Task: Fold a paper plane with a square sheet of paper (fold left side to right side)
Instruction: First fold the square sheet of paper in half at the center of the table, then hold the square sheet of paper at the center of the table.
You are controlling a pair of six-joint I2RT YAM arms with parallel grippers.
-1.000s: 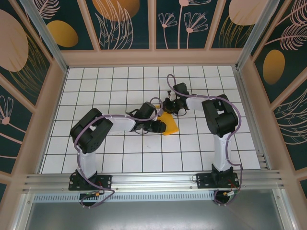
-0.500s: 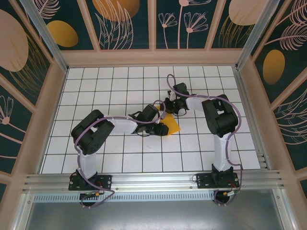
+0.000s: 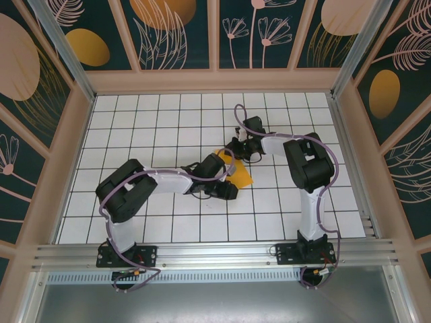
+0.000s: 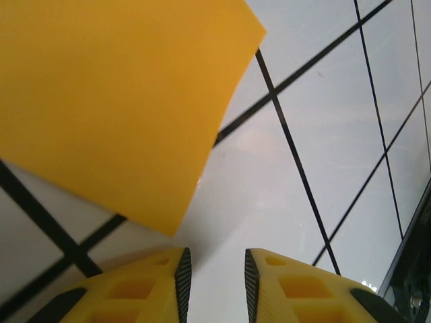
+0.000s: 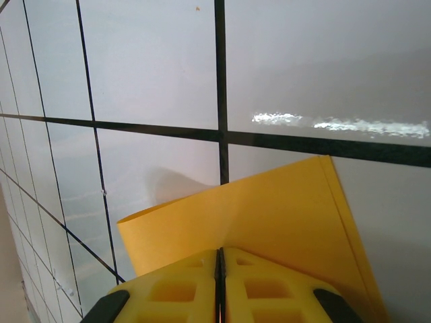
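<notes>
Bench: white tiles with a black grid; floral walls around.
Top view: square sheet of paper at frame centre, between the two arm tips.
Left wrist: left gripper at bottom edge, slightly spread, empty; sheet upper left, corner apparently lifted.
Right wrist: right gripper pressed together, pinching sheet's near edge.
Risk: a tug from the pinch could skew the fold, and the left gripper could close short of the sheet.

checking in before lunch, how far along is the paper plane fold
Early. Done: the orange sheet shows a doubled edge, so a fold seems started. In hand: the right claw is shut on its edge; the left claw sits slightly open, empty, beside a corner. Left: no pointed dart shape yet.
</notes>
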